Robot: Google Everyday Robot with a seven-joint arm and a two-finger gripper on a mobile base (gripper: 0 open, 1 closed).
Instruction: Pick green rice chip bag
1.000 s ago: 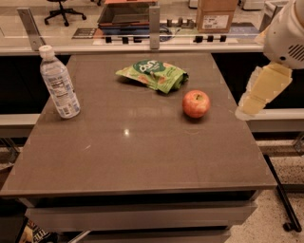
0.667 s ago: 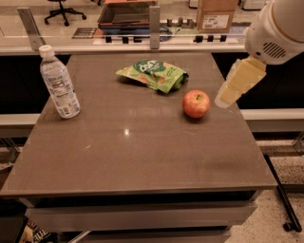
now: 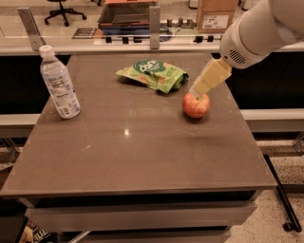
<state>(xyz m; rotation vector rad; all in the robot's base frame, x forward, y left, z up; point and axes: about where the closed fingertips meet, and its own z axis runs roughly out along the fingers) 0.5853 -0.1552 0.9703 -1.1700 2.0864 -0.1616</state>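
Observation:
The green rice chip bag [image 3: 153, 74] lies crumpled on the far middle of the brown table [image 3: 142, 152], its dark-green oval logo facing up. A red apple [image 3: 196, 105] sits just right of it and nearer. My gripper [image 3: 195, 92] comes in from the upper right on a white arm. Its cream-coloured fingers point down and left, with the tip just above the apple and to the right of the bag. It holds nothing that I can see.
A clear water bottle [image 3: 59, 83] with a white cap stands upright at the table's left side. Behind the table runs a counter with a cardboard box [image 3: 216, 14] and a dark tray [image 3: 126, 15]. An office chair [image 3: 63, 7] stands far back left.
My arm has swung left from beyond the table's right edge and now has its gripper over the apple, closer to the bag. The bag, apple and bottle have not moved.

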